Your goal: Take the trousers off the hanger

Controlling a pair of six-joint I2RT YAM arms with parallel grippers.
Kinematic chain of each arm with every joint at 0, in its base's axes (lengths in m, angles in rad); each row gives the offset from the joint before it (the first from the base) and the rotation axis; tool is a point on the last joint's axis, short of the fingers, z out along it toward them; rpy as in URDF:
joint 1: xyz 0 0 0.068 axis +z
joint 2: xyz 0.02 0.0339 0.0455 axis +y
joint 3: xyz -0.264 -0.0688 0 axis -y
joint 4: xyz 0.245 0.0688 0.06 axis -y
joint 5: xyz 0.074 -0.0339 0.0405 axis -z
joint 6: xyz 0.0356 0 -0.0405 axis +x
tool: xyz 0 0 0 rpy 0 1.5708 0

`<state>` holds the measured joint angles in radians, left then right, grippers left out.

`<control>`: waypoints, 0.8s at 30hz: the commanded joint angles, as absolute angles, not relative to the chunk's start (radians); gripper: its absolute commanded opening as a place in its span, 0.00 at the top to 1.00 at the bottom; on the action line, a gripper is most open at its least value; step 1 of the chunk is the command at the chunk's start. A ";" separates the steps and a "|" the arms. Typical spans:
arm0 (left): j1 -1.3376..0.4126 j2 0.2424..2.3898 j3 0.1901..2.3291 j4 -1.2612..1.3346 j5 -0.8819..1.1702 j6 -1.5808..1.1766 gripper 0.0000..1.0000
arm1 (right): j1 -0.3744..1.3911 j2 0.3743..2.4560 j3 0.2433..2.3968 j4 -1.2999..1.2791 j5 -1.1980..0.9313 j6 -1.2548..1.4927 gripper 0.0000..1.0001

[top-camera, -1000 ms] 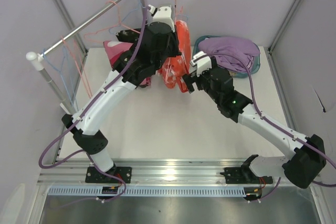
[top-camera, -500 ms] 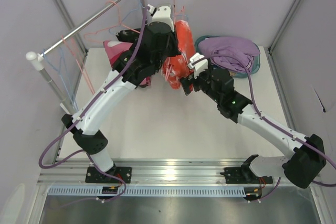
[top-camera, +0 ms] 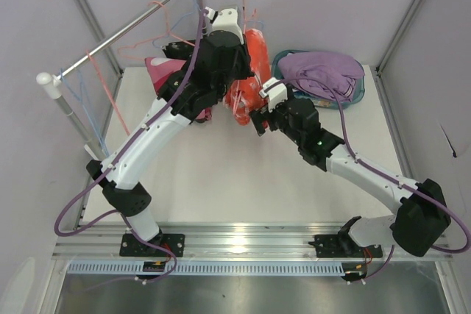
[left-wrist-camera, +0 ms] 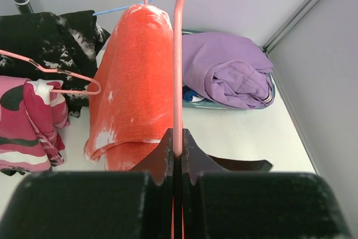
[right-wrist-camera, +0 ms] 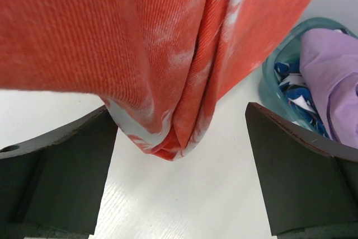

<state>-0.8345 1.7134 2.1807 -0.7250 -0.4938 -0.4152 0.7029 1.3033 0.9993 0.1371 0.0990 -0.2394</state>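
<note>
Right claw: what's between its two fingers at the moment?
The lower fold of the orange trousers hangs between the fingers of the open right claw, with the table below; the right wrist view shows it.

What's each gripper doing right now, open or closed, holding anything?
Left gripper: closed on the pink hanger that carries the orange trousers.
Right gripper: open, its jaws either side of the trousers' lower end.
</note>
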 commanded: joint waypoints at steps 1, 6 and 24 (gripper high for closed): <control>-0.833 1.648 2.230 -0.581 -0.512 -0.437 1.00 | 0.709 1.322 1.045 0.202 0.112 -0.227 0.01; -0.833 1.637 2.206 -0.575 -0.508 -0.439 1.00 | 0.710 1.336 1.046 0.215 0.162 -0.236 0.01; -0.833 1.543 2.077 -0.546 -0.476 -0.499 1.00 | 0.704 1.388 1.114 0.271 0.258 -0.308 0.42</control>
